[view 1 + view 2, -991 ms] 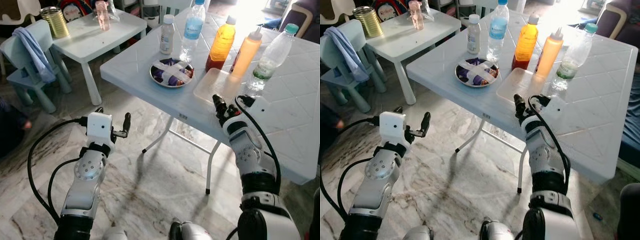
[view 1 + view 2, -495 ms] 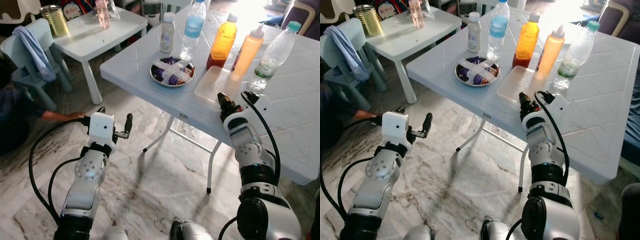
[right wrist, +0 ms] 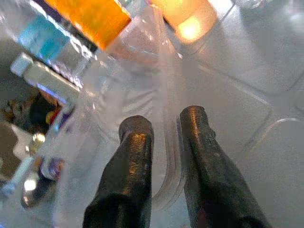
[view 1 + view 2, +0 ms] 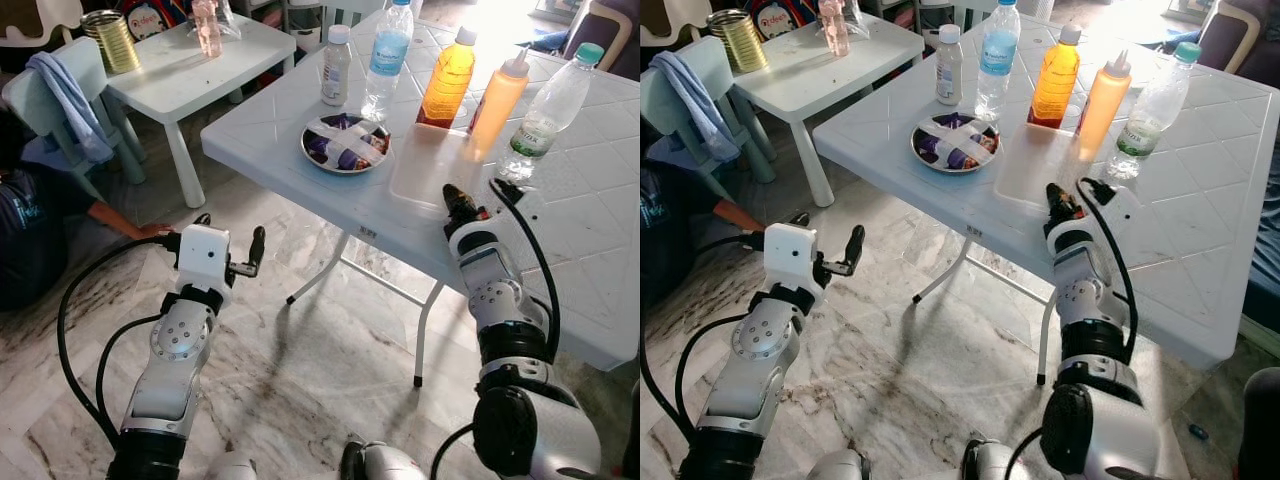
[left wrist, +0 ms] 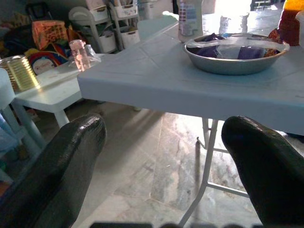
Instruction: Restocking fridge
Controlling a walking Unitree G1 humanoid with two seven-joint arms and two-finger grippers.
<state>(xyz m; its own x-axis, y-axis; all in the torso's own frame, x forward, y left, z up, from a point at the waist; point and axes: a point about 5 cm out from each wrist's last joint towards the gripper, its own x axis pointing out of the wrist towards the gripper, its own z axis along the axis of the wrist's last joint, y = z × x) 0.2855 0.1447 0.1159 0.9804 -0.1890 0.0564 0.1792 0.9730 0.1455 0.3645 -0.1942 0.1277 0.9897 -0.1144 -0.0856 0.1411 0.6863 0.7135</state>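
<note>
On the white folding table (image 4: 270,130) stand a small white bottle (image 4: 335,65), a water bottle (image 4: 386,60), an orange juice bottle (image 4: 446,85), an orange squeeze bottle (image 4: 497,95) and a clear green-capped bottle (image 4: 546,108). A metal bowl (image 4: 345,143) of wrapped items sits near the edge. My right gripper (image 4: 455,196) is at the near rim of a clear plastic container (image 4: 430,160); in the right wrist view its fingers (image 3: 164,124) close over that rim (image 3: 172,147). My left gripper (image 4: 228,230) hangs open in front of the table edge, with nothing in it (image 5: 161,137).
A small white table (image 4: 190,75) with a tin can (image 4: 110,40) and a pink cup (image 4: 205,25) stands at the back left. Beside it is a blue chair (image 4: 50,110) draped with cloth. A person (image 4: 30,235) crouches at the left, with one hand (image 4: 150,230) on the floor.
My right gripper has shifted and turned a little at the container's rim. A person has come into view at the left and put a hand on the floor. The left arm holds still.
</note>
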